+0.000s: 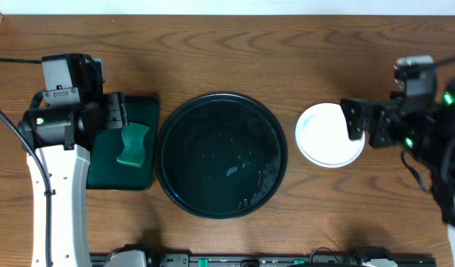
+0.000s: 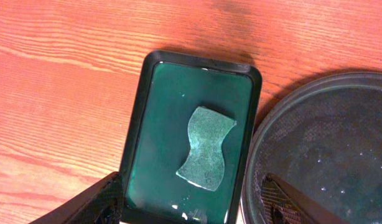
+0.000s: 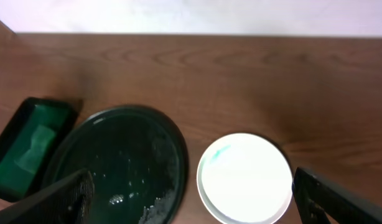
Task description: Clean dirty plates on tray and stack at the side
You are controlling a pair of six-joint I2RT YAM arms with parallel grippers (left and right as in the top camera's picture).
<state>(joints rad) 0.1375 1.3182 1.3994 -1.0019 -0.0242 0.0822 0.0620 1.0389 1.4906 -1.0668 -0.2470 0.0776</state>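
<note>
The white plates (image 1: 327, 135) lie stacked on the table to the right of the black tray (image 1: 205, 141); how many is unclear. The top plate (image 3: 244, 177) has a faint green streak near its rim. The tray holds no plates, only water drops and foam, and also shows in the left wrist view (image 2: 328, 137) and the right wrist view (image 3: 116, 155). My right gripper (image 1: 356, 120) is open and empty above the stack's right edge (image 3: 197, 202). My left gripper (image 1: 113, 115) is open and empty above the small green tray (image 2: 197, 205).
A dark-green rectangular tray (image 1: 147, 107) lies left of the black tray, with a green sponge (image 1: 133, 144) lying in it (image 2: 206, 149). Bare wooden table surrounds everything. A pale wall runs along the far edge.
</note>
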